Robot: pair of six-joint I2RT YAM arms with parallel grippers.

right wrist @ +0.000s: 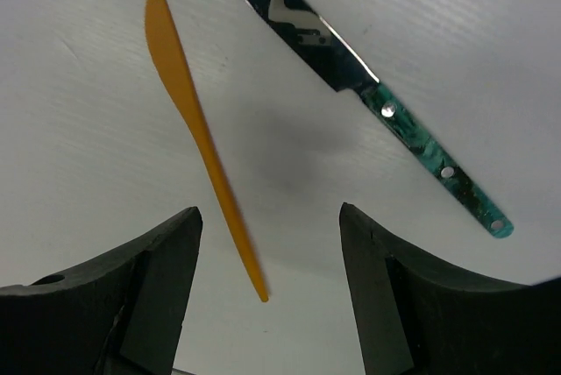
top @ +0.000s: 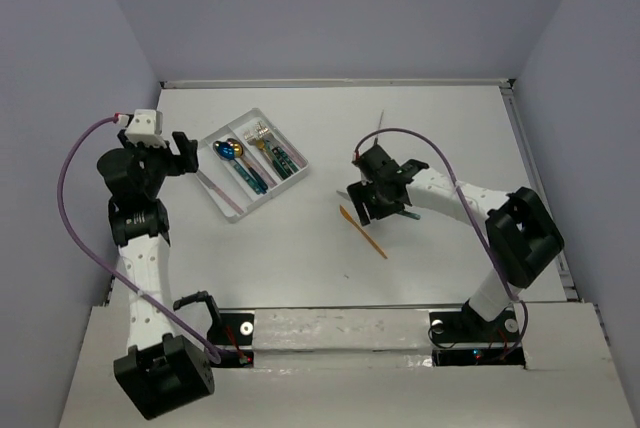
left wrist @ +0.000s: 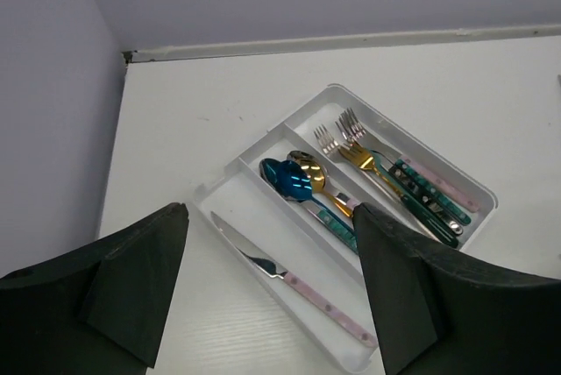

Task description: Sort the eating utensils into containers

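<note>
The white three-compartment tray lies at the back left. In the left wrist view the tray holds a pink-handled knife in the near compartment, a blue spoon and a gold spoon in the middle one, and several forks in the far one. My left gripper is open and empty, just left of the tray and above its near side. An orange knife and a teal-handled knife lie on the table. My right gripper is open and empty over them.
The white table ends at a raised rail along the back and right. Grey walls stand close on the left and behind. The teal-handled knife is mostly hidden under the right arm in the top view.
</note>
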